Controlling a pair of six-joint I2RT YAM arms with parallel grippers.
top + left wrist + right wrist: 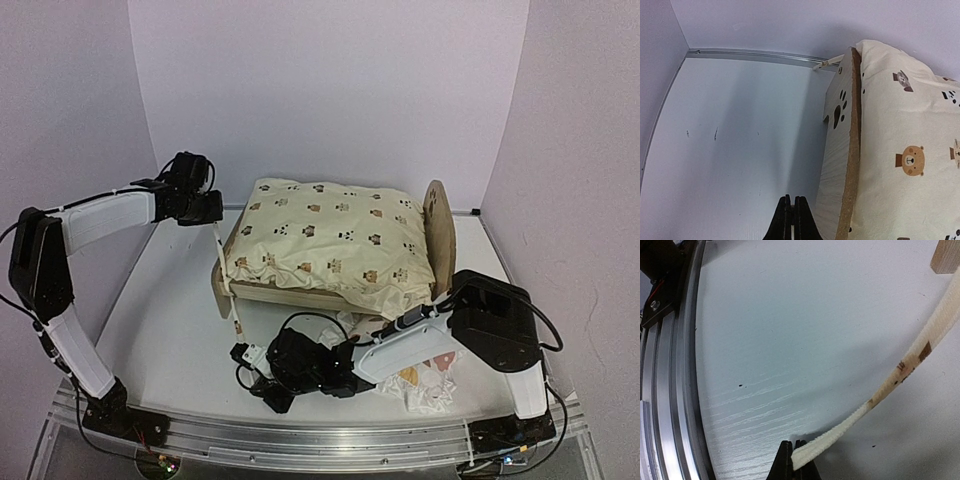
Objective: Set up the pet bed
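Nearest the camera is the metal rail point(300, 432) that carries both arm bases, along the 6 o'clock edge of the table point(170, 340).

At the left, the left gripper point(207, 208) hangs above the table. Its fingers are pressed together and there is the end of a cream fabric strip between them. From it, the footboard point(837, 150) lies at about 5 o'clock, just beside.

The pet bed point(268, 293) stands in the middle of the table. Its long axis runs from 9 to 3 o'clock, with the footboard at 9 and the headboard point(438, 232) at 3. The animal-print cushion point(330, 240) lies on top and covers the base.

In front of the bed, the right gripper point(243, 352) points toward 9 o'clock, low over the table. It pinches the other end of the cream fabric strip point(880, 395). This strip runs from the fingertips toward 12 o'clock, past the near corner at the footboard end, up to the left gripper.

At 3 o'clock from this gripper, the ruffled pillow point(425, 385) lies partly under the right forearm.

I think the coming move turns on the strip. It runs past the near footboard corner, and both arms hold it. The pillow also is on the right arm's side, near the headboard end.
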